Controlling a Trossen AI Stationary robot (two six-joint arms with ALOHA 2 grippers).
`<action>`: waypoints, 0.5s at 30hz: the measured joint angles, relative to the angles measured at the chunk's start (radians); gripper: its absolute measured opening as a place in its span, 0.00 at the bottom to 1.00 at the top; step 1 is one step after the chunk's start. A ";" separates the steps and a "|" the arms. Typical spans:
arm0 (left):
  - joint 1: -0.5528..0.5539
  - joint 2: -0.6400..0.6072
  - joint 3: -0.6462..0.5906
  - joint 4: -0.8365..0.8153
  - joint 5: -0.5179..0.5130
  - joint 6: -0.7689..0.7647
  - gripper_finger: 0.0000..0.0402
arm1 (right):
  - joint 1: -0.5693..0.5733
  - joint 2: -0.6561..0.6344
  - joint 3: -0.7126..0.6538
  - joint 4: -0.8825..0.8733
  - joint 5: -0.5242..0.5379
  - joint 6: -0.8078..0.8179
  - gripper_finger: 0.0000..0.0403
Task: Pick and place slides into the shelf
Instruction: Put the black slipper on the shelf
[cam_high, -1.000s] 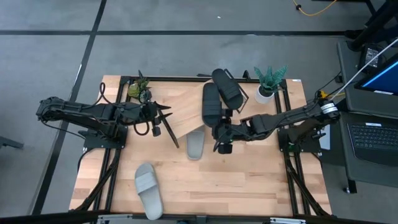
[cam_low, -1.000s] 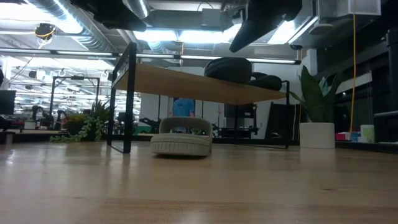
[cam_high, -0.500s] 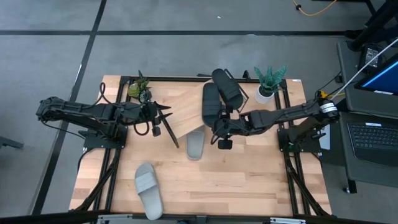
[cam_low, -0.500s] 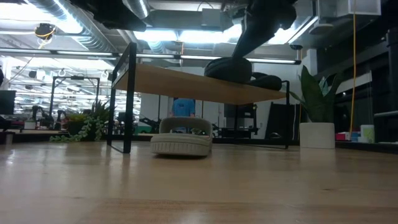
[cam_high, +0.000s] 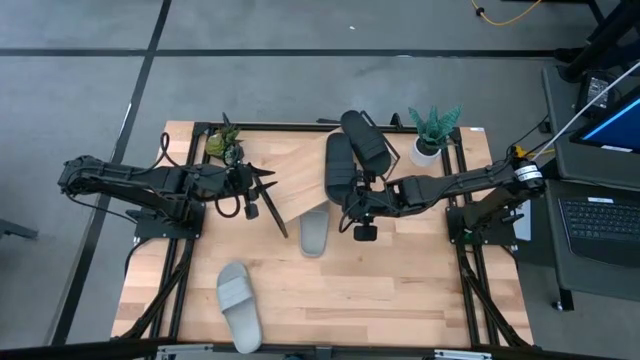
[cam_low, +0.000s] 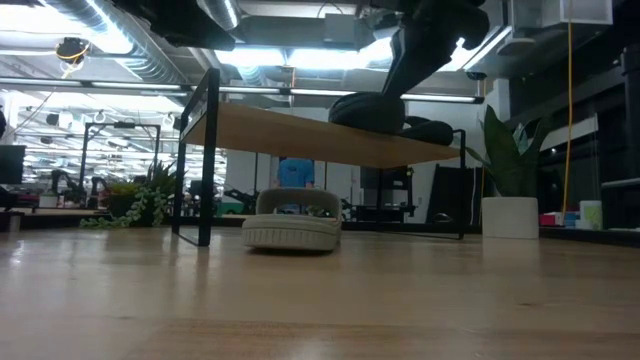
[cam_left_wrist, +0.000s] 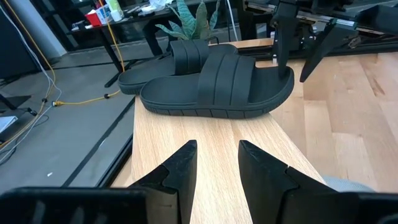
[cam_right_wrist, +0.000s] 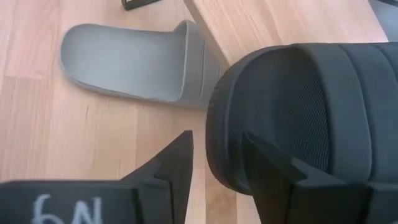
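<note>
Two black slides (cam_high: 352, 155) sit on the shelf (cam_high: 300, 180); one grey slide (cam_high: 314, 232) is half under it, the other (cam_high: 238, 305) near the table's front. Right gripper (cam_right_wrist: 214, 155) jaws released at a black slide's heel, left gripper (cam_left_wrist: 216, 158) released, idle. Risk: a nudge slips that slide off the tilted board.

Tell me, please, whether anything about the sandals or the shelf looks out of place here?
One light grey slide sandal lies half tucked under the tilted light wood shelf board rather than on it, beside the two matte black slide sandals up top. The other grey slide sandal lies alone near the table's front edge.
</note>
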 joint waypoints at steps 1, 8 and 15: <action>0.000 0.000 0.000 0.000 0.000 0.000 0.27 | 0.000 0.000 0.000 0.000 0.000 0.000 0.34; 0.000 0.000 0.000 0.000 0.000 0.000 0.27 | -0.001 0.000 0.000 -0.001 0.001 -0.025 0.22; 0.000 0.000 0.000 0.000 0.000 -0.007 0.27 | -0.014 0.000 0.000 -0.007 -0.004 -0.043 0.03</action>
